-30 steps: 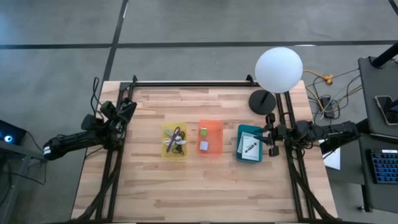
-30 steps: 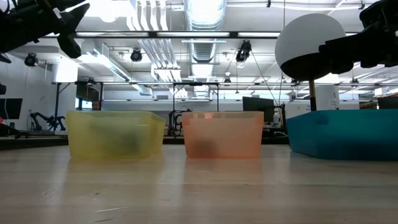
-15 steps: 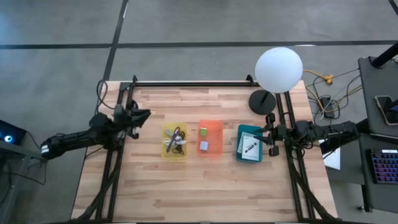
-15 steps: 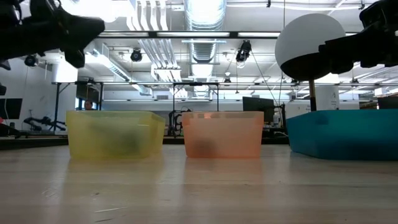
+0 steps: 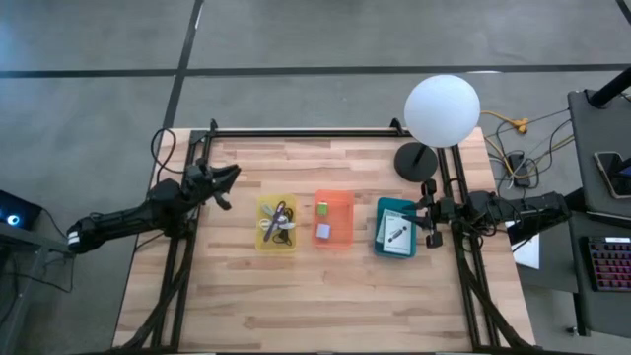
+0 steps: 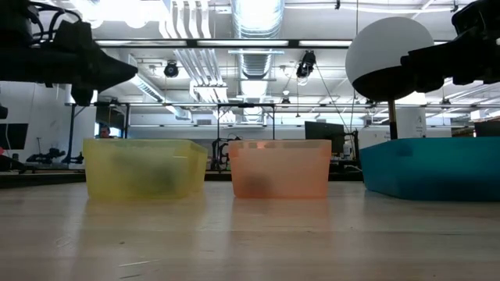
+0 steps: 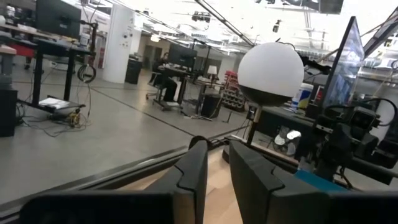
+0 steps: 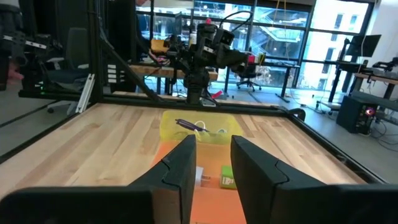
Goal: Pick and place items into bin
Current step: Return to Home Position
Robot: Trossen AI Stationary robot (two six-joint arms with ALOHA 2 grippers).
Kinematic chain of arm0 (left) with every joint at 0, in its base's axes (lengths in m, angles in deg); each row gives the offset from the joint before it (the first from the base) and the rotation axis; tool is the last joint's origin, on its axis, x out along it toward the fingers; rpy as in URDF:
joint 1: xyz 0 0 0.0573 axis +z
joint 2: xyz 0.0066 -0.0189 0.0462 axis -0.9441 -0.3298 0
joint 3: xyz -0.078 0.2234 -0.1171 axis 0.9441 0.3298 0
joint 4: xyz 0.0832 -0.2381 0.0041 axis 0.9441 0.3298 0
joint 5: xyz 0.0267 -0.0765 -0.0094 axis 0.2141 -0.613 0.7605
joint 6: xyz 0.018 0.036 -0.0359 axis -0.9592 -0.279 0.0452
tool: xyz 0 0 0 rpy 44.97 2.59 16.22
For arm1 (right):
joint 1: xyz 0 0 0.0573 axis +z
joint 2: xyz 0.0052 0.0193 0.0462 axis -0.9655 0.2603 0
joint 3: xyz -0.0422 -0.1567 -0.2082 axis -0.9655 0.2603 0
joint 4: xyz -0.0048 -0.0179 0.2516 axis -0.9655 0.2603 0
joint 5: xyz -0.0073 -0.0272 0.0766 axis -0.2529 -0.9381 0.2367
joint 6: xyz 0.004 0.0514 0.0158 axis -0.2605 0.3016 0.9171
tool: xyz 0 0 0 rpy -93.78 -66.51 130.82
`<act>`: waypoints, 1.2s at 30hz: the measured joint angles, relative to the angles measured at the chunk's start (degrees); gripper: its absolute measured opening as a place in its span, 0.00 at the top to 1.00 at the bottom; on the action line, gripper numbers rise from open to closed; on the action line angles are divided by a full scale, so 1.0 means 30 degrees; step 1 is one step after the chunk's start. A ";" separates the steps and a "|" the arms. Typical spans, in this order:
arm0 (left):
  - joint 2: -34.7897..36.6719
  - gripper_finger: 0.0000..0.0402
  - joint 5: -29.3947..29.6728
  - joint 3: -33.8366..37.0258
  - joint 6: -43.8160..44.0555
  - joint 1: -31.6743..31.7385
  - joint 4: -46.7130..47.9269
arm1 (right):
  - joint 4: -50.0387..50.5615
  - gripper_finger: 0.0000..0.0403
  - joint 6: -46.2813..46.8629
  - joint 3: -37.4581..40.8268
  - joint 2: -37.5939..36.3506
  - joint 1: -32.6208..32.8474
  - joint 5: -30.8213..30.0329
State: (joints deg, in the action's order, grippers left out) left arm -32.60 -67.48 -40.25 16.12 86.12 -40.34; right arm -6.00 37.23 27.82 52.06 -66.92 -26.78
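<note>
Inside the blue bin (image 5: 394, 201): two cards (image 5: 396, 233) are seen lying flat.
Orange bin (image 5: 335, 194): a green cube (image 5: 322, 208) and a grey piece (image 5: 322, 231) are held, apart from each other.
Yellow bin (image 5: 262, 242): a purple strap (image 5: 280, 213) and a black cable (image 5: 282, 233) are bundled together.
Worktop (image 5: 325, 296): no loose item is seen on the wood, so the sorting is judged finished.
Left tool (image 5: 227, 187): over the last second it has been swung inward from the worktop's left edge. It is now held in the air near the yellow bin, on its outer side. Its fingers are parted by a narrow gap, with nothing between them.
Right tool (image 5: 427, 215): it has not been moved. It is parked above the blue bin's outer edge, with its fingers slightly parted and empty.
Meaning: the left swing is judged to be travel toward rest, not a new pick.
High view: the bins' contents and both tools' places are shown together.
Low view: only the bin walls are shown, with the contents blurred. Both tools are seen raised above the rims.
Right wrist view: the strap and cube are shown, with the left arm (image 8: 199, 56) beyond the yellow bin.
Left wrist view: the lamp (image 7: 271, 71) and the right arm (image 7: 339, 143) are shown, but no items.
</note>
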 joint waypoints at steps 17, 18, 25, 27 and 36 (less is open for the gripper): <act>0.0540 0.87 -0.0004 0.0207 0.0000 -0.0696 0.0047 | -0.0004 0.78 0.0000 -0.0007 0.0000 0.0000 0.0000; 0.0942 0.87 -0.0001 0.0211 0.0000 -0.0873 0.0024 | -0.0010 0.78 0.0000 -0.0007 0.0000 0.0000 -0.0006; 0.1546 0.87 0.0017 0.0226 -0.0005 -0.2072 -0.1660 | -0.0007 0.80 0.0000 -0.0007 0.0000 -0.0007 -0.0007; 0.1549 0.87 -0.0002 0.0226 -0.0005 -0.2499 -0.1425 | -0.0004 0.81 0.0000 -0.0007 0.0000 -0.0007 0.0000; 0.0887 0.87 -0.0066 0.0240 -0.0003 -0.2776 -0.2149 | -0.0012 0.81 0.0000 -0.0007 0.0007 -0.0007 -0.0007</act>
State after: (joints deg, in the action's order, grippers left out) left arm -29.94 -67.68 -39.53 16.11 77.79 -46.78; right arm -6.03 37.23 27.80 52.09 -66.94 -26.80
